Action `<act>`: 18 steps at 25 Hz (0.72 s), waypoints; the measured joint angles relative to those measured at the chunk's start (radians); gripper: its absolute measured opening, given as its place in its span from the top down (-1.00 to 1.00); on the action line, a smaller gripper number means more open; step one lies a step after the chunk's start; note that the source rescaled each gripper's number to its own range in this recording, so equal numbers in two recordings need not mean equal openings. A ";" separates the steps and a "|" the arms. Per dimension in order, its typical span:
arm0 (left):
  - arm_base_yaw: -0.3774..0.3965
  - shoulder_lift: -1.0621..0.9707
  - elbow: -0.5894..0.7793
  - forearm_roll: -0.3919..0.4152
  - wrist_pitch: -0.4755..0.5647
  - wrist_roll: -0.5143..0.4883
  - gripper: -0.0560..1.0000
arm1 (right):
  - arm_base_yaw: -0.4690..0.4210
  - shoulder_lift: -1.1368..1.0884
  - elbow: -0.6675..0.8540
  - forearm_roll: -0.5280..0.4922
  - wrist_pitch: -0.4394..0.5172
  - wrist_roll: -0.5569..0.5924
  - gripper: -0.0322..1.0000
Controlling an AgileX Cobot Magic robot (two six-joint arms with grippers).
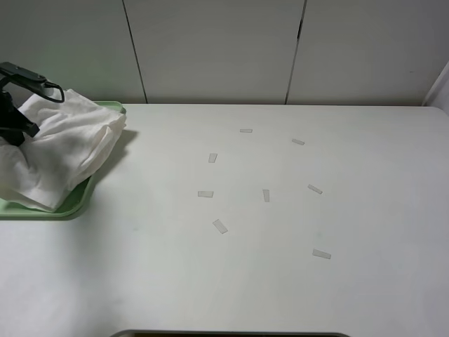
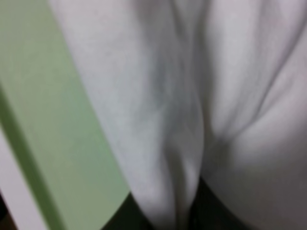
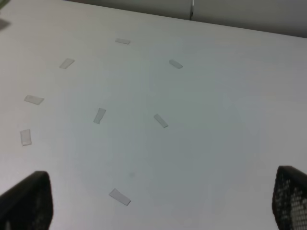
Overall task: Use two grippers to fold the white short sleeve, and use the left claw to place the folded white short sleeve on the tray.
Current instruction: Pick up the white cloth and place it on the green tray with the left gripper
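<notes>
The left black claw, fingers closed on the wrinkly white thin-fabric T-shirt, holds it over the flat pale-green plastic tray (right claw's fingers spread wide, empty).

The white short sleeve hides most of the tray; the left view's edge crops both.

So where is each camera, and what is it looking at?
Exterior high: up above, looking down at the table, tape strips and tray; the left claw shows, in the white short sleeve.
Left wrist: on the left arm, pressed close to the shirt over the green tray; dark finger bits peek below.
Right wrist: on the right arm, looking down at the table; its open fingers show.
Shared: high and right wrist both see the strips.
</notes>
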 joint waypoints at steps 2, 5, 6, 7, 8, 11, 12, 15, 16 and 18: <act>0.036 0.000 0.000 -0.006 -0.012 0.000 0.75 | 0.000 0.000 0.000 0.000 0.000 0.000 -1.00; 0.071 0.000 0.000 -0.026 -0.020 0.000 0.75 | 0.000 0.000 0.000 0.000 0.000 0.000 -1.00; 0.071 0.000 0.000 -0.026 -0.020 0.000 0.75 | 0.000 0.000 0.000 0.000 0.000 0.000 -1.00; 0.075 0.000 0.000 -0.033 -0.020 -0.001 0.75 | 0.000 0.000 0.000 0.000 0.000 0.000 -1.00; 0.075 0.000 0.000 -0.033 -0.020 -0.001 0.75 | 0.000 0.000 0.000 0.000 0.000 0.000 -1.00; 0.078 0.000 0.000 -0.035 -0.018 -0.028 0.75 | 0.000 0.000 0.000 0.000 0.000 0.000 -1.00; 0.080 0.000 0.000 -0.035 -0.016 -0.052 0.74 | 0.000 0.000 0.000 0.000 0.000 0.000 -1.00; 0.091 0.000 0.000 -0.019 -0.003 -0.097 0.65 | 0.000 0.000 0.000 0.000 0.000 0.000 -1.00; 0.091 0.000 0.000 -0.014 -0.011 -0.100 0.51 | 0.000 0.000 0.000 0.000 0.000 0.000 -1.00; 0.091 0.000 0.000 -0.014 -0.023 -0.100 0.41 | 0.000 0.000 0.000 0.000 0.000 0.000 -1.00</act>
